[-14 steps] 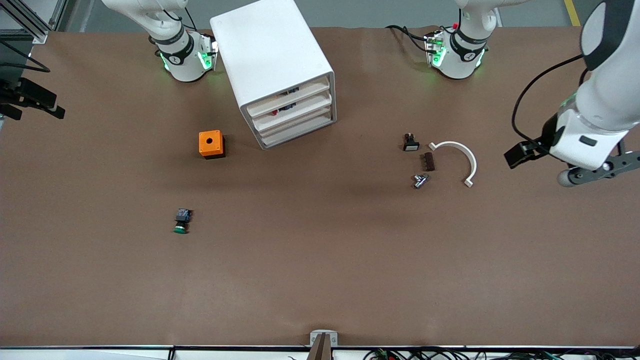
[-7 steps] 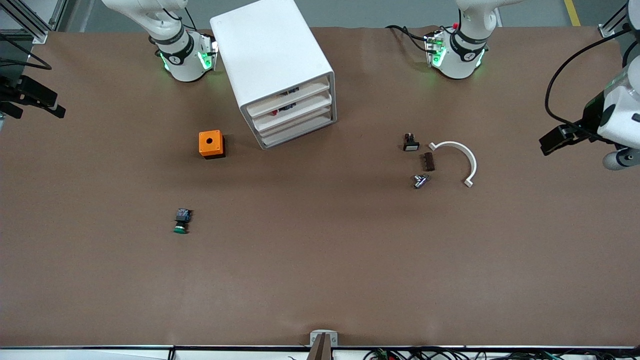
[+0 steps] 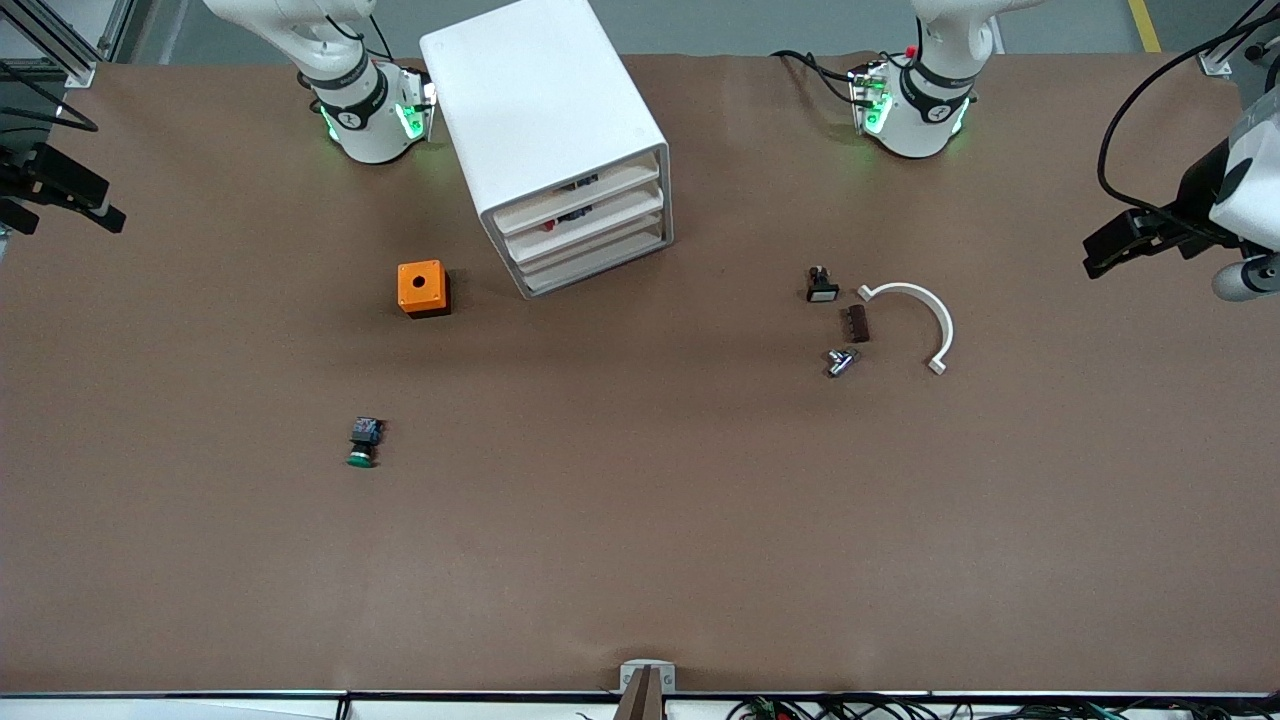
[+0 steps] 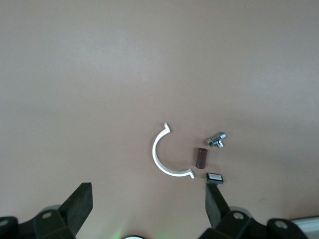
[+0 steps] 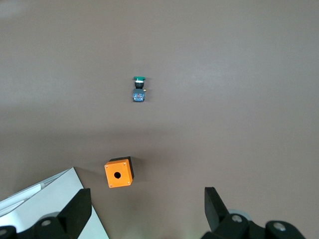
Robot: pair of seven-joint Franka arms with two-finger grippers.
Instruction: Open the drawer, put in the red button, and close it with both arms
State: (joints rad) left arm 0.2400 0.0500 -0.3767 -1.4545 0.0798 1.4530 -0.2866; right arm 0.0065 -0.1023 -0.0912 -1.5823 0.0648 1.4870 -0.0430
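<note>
Front view shows the cabinet point(image 3: 545, 120) between the arm bases, its drawer point(image 3: 583, 222) pushed in with a small red spot point(image 3: 549, 227) at its front. Left gripper point(image 4: 148, 206) and right gripper point(image 5: 148, 209) hang high, fingers wide, holding nothing.

Drawer point(image 3: 582, 217) shut, red button point(image 3: 549, 227) inside

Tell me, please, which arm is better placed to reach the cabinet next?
Probably the right: the right gripper, open, has the cabinet in its wrist view, while the left gripper, open, sees only the white clip, small parts and an edge of the cabinet.
</note>
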